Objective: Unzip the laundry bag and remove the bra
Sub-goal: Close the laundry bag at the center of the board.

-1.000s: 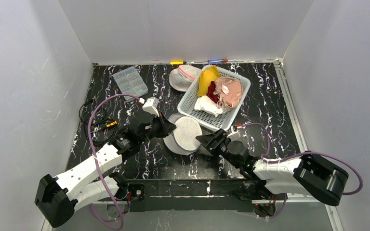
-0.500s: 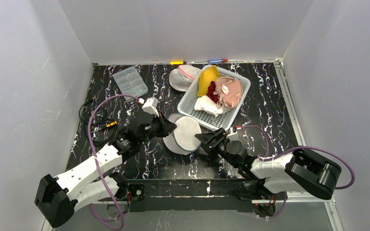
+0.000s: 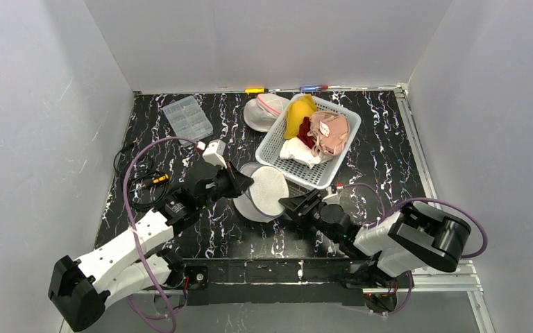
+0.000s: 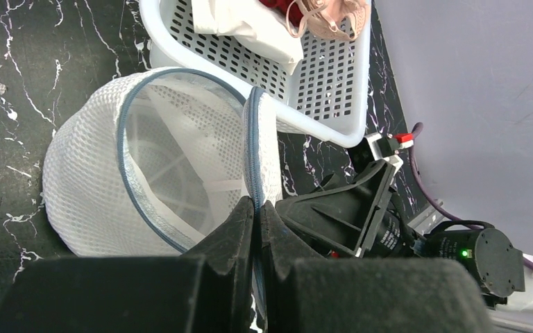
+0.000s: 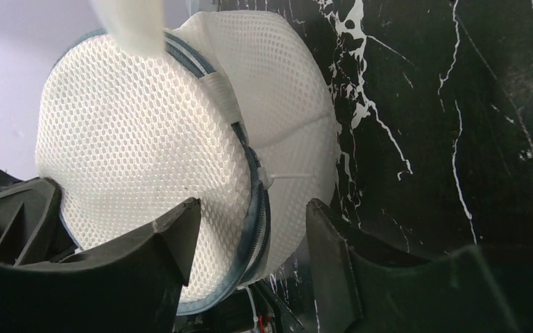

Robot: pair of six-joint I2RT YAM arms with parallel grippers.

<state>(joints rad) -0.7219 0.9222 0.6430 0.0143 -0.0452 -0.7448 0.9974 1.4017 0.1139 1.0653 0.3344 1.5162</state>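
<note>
Zipper edge [image 4: 251,149] of the laundry bag [image 4: 83,166] sits pinched in the closed left claw [image 4: 255,208]; the right claw [image 5: 250,229], jaws spread, straddles the bag's rim opposite.

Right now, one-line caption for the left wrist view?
Left fingers pinch the zipper edge of the open mesh laundry bag, white basket just behind it.

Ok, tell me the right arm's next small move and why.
Probably close the right gripper on the zip seam of the laundry bag: its open jaws straddle that blue edge, and the left gripper is shut on the lifted flap, so a second hold would steady the bag.
</note>
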